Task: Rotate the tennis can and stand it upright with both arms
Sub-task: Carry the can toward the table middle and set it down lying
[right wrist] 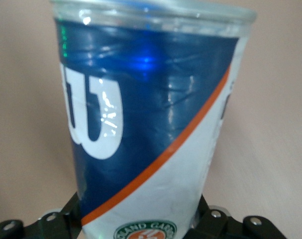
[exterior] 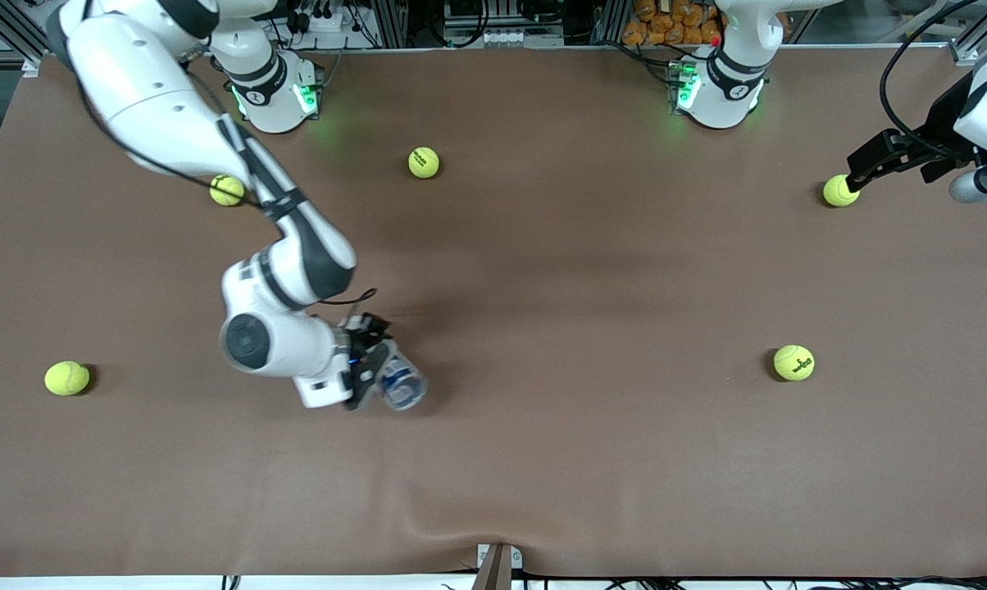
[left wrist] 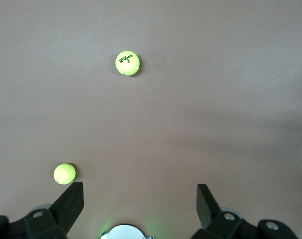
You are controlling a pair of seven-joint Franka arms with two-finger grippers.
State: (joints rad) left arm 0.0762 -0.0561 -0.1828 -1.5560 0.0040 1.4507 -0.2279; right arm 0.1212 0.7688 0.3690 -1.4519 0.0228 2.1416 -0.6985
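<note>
The tennis can (exterior: 401, 383), a clear cylinder with a navy and white label and a white "W", is held on its side over the brown table at the right arm's end. My right gripper (exterior: 369, 370) holds it from above, and its fingers press against both sides of the can. The can hides the fingertips in the right wrist view. My left gripper (exterior: 861, 170) waits high over the table at the left arm's end, open and empty (left wrist: 141, 199).
Several yellow-green tennis balls lie scattered: one (exterior: 424, 162) near the right arm's base, one (exterior: 227, 190) partly under the right arm, one (exterior: 793, 362) toward the left arm's end. The left wrist view shows two balls (left wrist: 128, 63) (left wrist: 64, 174).
</note>
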